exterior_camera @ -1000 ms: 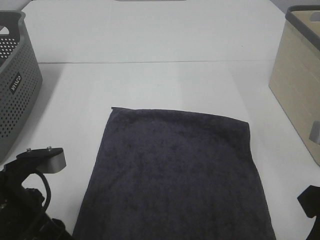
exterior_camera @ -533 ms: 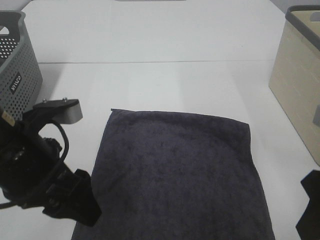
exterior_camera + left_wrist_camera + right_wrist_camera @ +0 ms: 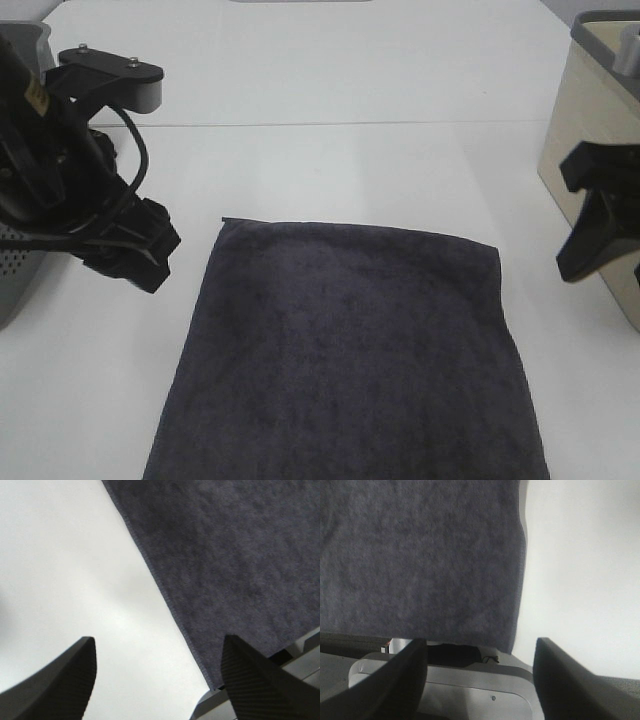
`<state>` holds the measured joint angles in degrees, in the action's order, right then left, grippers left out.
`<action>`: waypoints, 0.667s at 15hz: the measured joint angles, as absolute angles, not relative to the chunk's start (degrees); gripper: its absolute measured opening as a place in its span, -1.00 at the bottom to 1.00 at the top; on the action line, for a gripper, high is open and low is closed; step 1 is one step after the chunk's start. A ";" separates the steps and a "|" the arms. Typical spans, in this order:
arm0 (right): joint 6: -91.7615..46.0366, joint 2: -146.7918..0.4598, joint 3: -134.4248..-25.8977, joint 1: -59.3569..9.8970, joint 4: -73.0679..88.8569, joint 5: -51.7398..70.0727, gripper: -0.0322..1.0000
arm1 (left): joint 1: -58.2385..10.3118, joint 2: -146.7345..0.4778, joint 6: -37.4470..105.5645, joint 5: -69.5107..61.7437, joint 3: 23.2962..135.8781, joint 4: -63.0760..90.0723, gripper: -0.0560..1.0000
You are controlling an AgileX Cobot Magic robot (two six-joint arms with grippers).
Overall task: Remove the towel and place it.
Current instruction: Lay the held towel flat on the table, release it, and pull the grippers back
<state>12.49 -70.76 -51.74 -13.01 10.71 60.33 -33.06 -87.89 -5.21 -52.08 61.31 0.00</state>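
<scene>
Now that they've both lifted up, left claw (image 3: 157, 642) and right claw (image 3: 481, 642) gape wide, empty; towel (image 3: 350, 350) flat on white tabletop (image 3: 330, 170).

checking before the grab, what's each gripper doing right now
left gripper: open, holding nothing
right gripper: open, holding nothing
the towel is in neither gripper

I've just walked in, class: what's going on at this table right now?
A dark grey towel lies spread flat on a white table. The robot's left tool and right tool hover at its two sides, both open and empty, neither touching the cloth. A grey basket stands at far left and a beige basket at far right. Nothing is picked up yet.
</scene>
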 joint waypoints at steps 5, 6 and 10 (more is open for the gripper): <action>7.33 -88.24 -68.01 -13.01 9.05 61.08 0.26 | -23.09 -96.20 -3.67 -53.92 68.12 0.34 0.36; 6.88 -90.81 -70.13 -13.01 7.79 61.82 0.26 | -20.34 -97.57 -1.55 -53.97 68.75 2.29 0.36; 5.04 -99.12 -77.35 -8.71 7.73 63.94 0.26 | -12.72 -102.16 4.47 -54.26 72.36 8.48 0.36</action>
<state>5.04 -99.12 -77.35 -8.71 7.73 63.94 -12.72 -102.16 4.47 -54.26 72.36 8.48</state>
